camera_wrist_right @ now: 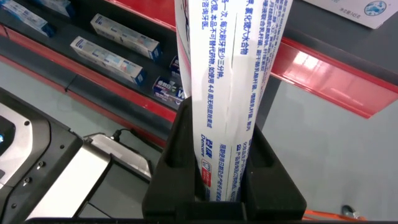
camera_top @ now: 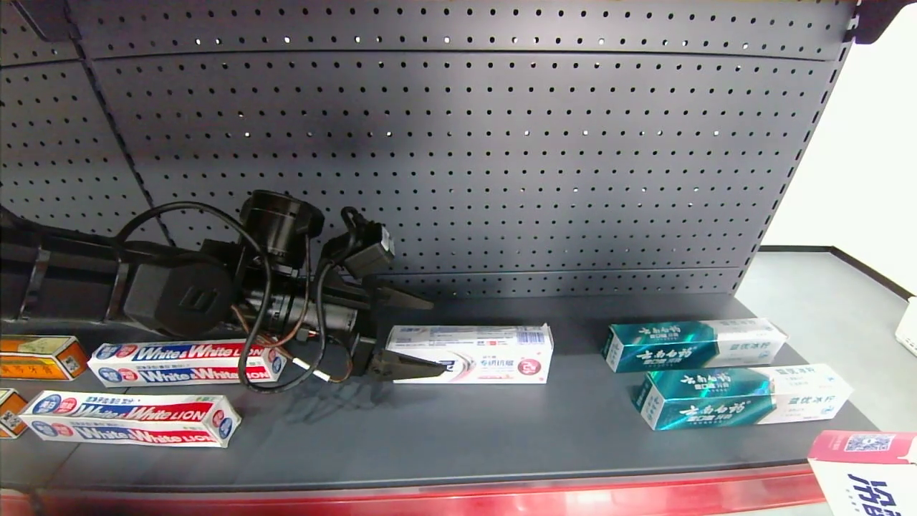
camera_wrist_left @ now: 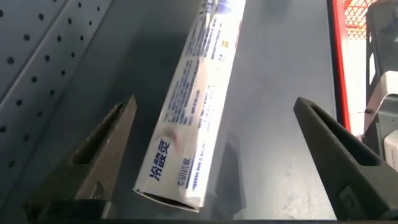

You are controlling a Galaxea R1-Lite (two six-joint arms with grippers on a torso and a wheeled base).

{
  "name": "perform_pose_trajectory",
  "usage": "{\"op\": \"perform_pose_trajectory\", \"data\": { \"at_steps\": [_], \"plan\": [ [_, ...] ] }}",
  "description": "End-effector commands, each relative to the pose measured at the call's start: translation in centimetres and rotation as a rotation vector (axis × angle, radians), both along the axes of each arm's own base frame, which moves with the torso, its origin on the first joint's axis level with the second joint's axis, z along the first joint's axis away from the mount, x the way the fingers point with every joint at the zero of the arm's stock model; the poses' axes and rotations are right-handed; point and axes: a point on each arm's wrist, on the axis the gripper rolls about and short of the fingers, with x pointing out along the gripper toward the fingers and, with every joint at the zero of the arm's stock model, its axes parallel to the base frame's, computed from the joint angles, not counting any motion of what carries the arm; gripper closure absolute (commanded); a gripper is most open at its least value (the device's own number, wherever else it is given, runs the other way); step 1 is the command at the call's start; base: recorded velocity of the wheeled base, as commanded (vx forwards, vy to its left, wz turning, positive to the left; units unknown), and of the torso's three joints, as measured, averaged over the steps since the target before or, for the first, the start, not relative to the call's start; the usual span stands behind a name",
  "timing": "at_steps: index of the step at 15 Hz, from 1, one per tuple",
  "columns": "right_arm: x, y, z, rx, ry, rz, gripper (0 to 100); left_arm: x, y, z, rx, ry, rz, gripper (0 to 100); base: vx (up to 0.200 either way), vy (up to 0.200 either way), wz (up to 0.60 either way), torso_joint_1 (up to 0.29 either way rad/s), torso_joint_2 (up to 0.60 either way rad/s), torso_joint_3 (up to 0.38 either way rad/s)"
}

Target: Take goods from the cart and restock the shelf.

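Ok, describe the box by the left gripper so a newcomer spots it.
On the grey shelf before the pegboard, look mid-shelf, between the red-and-blue boxes and the teal boxes. The lone white box with a pink patch lies between the left gripper's open fingers.

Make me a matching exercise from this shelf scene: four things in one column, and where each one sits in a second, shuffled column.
1. white cardboard toothpaste box with a pink mark
2. pair of teal-and-white cardboard toothpaste boxes
3. pair of red, white and blue cardboard toothpaste boxes
4. white cardboard box with blue print

A. right part of the grey metal shelf
B. clamped in the right pincer
C. left part of the shelf
D. mid-shelf, one end inside the open left pincer

Pairs: 1-D, 2-A, 3-C, 4-B
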Motion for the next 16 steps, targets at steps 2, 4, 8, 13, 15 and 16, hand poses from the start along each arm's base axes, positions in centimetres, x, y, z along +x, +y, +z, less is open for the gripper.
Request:
{"op": "perform_pose_trajectory", "data": {
  "at_steps": [2,4,8,13,15,16],
  "plan": [
    [0.0,0.0,0.0,0.000,-0.003,0.001,100,0.1,-0.5,-0.6,-0.023,0.023,-0.050,0,0.000,0.000,0.00,0.000,0.00,0.000],
    [-0.1,0.0,-0.1,0.002,-0.004,0.000,100,0.1,-0.7,-0.6,-0.026,0.019,-0.059,0,0.000,0.000,0.00,0.000,0.00,0.000],
    [-0.1,0.0,0.0,0.001,-0.006,0.001,100,0.3,-0.5,-0.8,-0.023,0.018,-0.055,0,0.000,0.000,0.00,0.000,0.00,0.000],
    [-0.1,0.0,-0.1,0.002,-0.006,0.000,100,0.6,-0.6,-1.6,-0.013,0.051,-0.054,0,0.000,0.000,0.00,0.000,0.00,0.000],
    [-0.1,0.0,-0.3,0.000,0.002,0.002,100,0.6,-0.5,-1.1,0.005,0.087,-0.052,0,0.000,0.000,0.00,0.000,0.00,0.000],
    [-0.1,0.0,-0.5,0.000,0.008,0.003,100,1.0,-0.6,-0.9,0.015,0.085,-0.061,0,0.000,0.000,0.00,0.000,0.00,0.000]
  ]
}}
